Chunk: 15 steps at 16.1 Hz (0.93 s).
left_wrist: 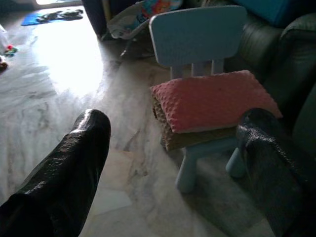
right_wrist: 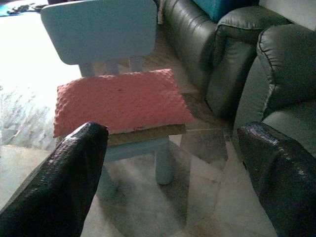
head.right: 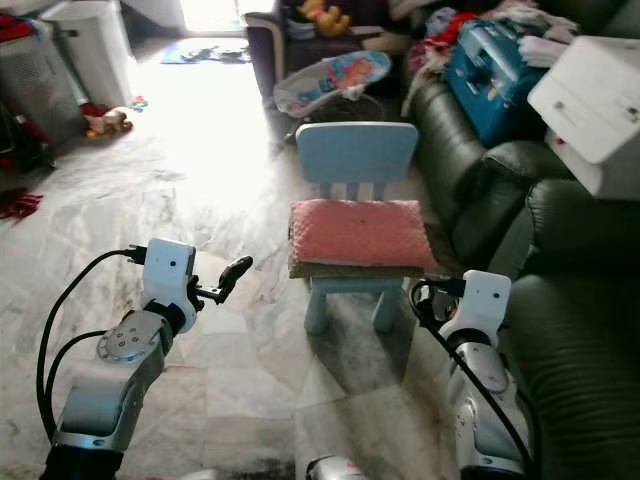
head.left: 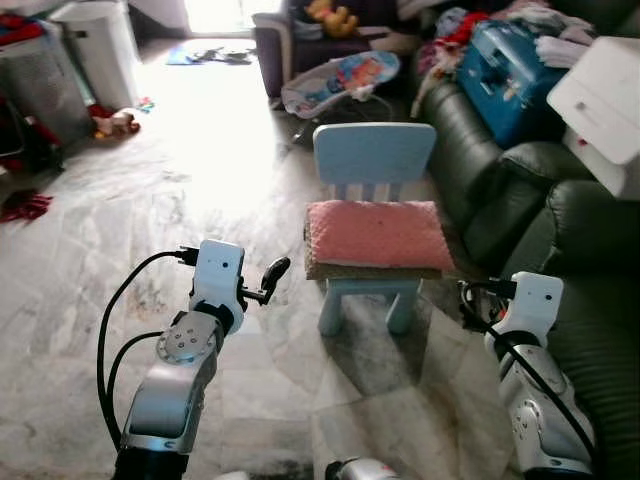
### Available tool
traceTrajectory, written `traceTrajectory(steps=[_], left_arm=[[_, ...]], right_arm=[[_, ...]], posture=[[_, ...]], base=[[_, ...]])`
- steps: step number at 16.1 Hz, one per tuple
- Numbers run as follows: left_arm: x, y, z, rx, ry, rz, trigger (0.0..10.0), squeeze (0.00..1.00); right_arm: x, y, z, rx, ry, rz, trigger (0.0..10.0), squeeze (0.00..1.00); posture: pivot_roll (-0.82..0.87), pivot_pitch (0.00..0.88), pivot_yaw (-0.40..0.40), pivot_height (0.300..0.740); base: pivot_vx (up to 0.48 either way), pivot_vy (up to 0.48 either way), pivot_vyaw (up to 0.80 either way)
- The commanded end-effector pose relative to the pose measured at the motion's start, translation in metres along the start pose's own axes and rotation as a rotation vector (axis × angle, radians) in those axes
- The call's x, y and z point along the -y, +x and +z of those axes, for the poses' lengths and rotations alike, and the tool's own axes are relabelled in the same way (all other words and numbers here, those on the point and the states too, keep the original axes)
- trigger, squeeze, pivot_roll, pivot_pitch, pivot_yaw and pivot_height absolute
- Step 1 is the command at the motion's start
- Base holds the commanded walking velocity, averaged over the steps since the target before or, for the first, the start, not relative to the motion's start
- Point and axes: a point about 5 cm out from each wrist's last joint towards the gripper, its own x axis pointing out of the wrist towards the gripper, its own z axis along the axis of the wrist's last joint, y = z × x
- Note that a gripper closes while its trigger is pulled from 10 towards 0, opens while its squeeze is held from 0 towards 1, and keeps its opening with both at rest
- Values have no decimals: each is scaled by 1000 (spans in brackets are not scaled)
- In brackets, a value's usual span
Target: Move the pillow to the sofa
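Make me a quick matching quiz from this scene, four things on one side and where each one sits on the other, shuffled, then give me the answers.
Things:
1. pink pillow
2. small blue chair
3. blue suitcase
4. left gripper

Places:
A. on the dark sofa, among clothes
B. on the marble floor, beside the sofa
C. in the air, left of the chair
D. on the chair's seat

Pairs: 1-D, 2-B, 3-A, 4-C
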Motion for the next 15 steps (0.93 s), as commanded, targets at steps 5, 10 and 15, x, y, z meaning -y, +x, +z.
traceTrajectory(steps=[5,10,15], left_arm=[[-4,1,3,0,-15,17,10000,0],[-6,1,2,-6,-16,24,10000,0],[-23,6,2,0,16,207,10000,0]], right_arm=[[-5,-1,7,24,-9,29,10000,0],[-7,0,11,38,-17,48,10000,0],[-15,5,20,67,-6,114,10000,0]], posture=[[-24,0,-16,740],[-23,0,-17,740],[-20,0,-18,740]], base=[[0,-284,0],[0,-367,0],[0,-74,0]])
